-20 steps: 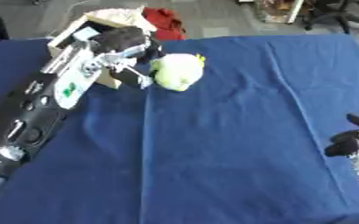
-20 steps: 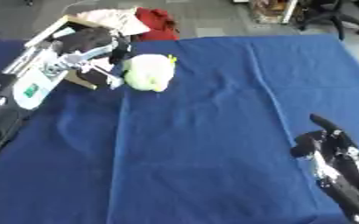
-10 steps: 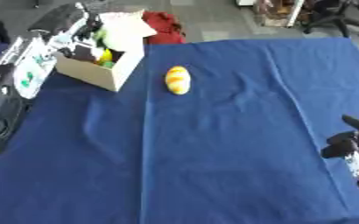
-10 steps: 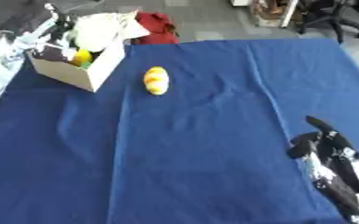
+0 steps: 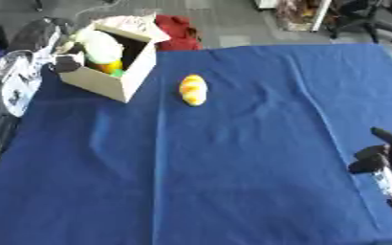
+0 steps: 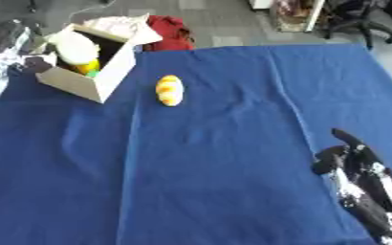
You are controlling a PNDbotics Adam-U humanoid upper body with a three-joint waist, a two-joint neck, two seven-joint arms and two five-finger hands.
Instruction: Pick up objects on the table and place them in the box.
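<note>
Blue cloth covers the counter (image 5: 233, 158). Cardboard box (image 5: 107, 81), at 11 o'clock, open, holds a pale green rounded object (image 5: 99, 45); no legible writing. Yellow-orange oval object (image 5: 192, 89) lies just right of the box. Left hand (image 5: 65, 62) at the box's left rim, finger state unclear. Right hand (image 6: 350, 158), at 4 o'clock, fingers relaxed, empty, well apart from the objects.

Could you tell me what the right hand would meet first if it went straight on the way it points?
Probably nothing: the right hand points up and left over bare blue cloth; the yellow object lies far along roughly that line.
</note>
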